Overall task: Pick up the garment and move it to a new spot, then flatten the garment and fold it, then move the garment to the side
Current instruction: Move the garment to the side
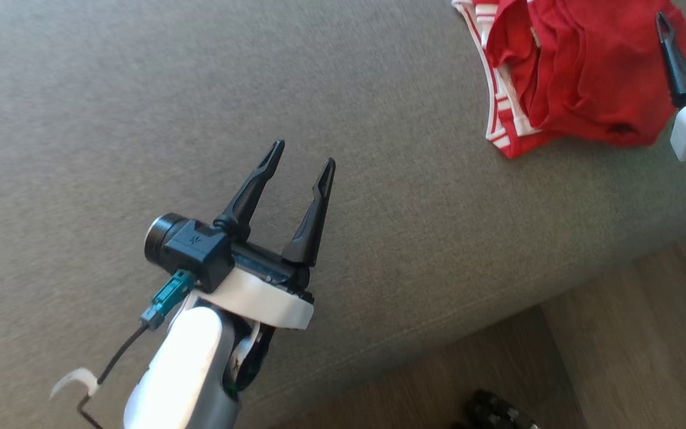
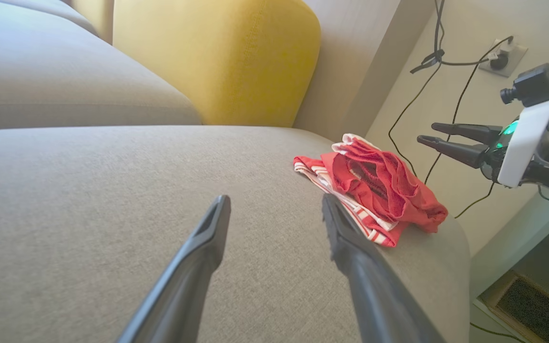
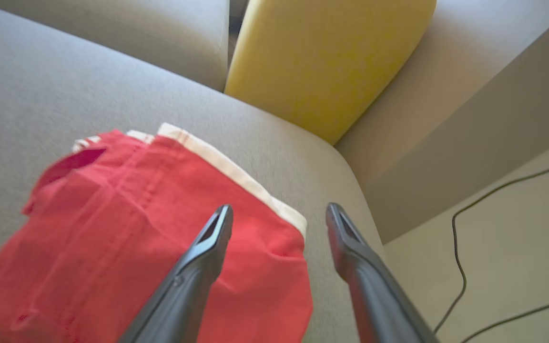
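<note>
Garment (image 1: 581,77): at the sofa (image 1: 140,119) seat's right end.
Nearer: your right hand (image 3: 279,214) — fingers apart, empty, over the garment's edge.
Left hand (image 1: 302,154): fingers apart — well away.

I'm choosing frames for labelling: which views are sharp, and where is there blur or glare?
Head view: slightly soft, and sunlight blows out the pale left forearm. Left wrist view: the red garment is crisp, while the left claw, close to the lens, is soft. Right wrist view: the garment looks smeared and blurry.

The garment (image 1: 581,71) is red with red-and-white striped trim, the sofa (image 1: 200,119) grey-beige, the cushion (image 2: 217,57) mustard yellow.
</note>
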